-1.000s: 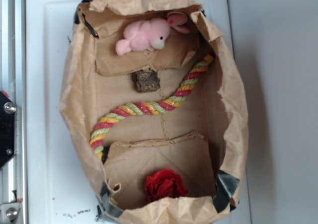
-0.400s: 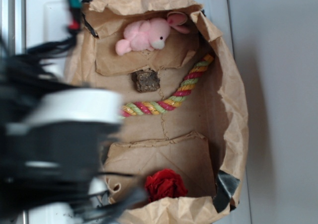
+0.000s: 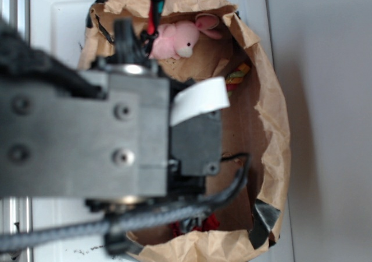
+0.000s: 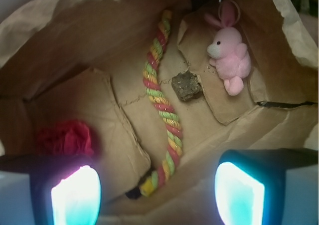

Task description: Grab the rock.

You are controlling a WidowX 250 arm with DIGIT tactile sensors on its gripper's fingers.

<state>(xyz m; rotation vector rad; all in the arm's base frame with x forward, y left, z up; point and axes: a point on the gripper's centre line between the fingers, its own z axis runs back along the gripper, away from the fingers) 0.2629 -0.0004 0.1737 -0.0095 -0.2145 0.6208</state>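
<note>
i have the gripper (image 4: 159,185) hanging above the open paper bag (image 4: 60,30), and from the wrist view the rock (image 4: 187,85) lies well ahead of the fingertips, up the frame and a touch toward the right-hand finger (image 4: 239,192). it sits on the bag floor, apart from both fingers, with nothing of mine touching it. the striped rope (image 4: 162,103) runs lengthwise just on the left-finger side of it, and the pink plush (image 4: 229,58) lies beyond it on the right-finger side, near but not touching as far as i can see. the red ruffled ball (image 4: 65,137) is close ahead of the left finger (image 4: 75,195), well away from the rock.

the rock looks blocky, nearly as wide as long, so i can't read a clear long axis; it sits turned cornerwise to my finger line.

the fingers are spread wide, glowing pads at either bottom corner, and hold nothing. in the exterior view my arm (image 3: 87,140) covers the rock completely.

my judgement: i need to push forward and down, nudging slightly toward the right finger, keeping clear of the rope.
</note>
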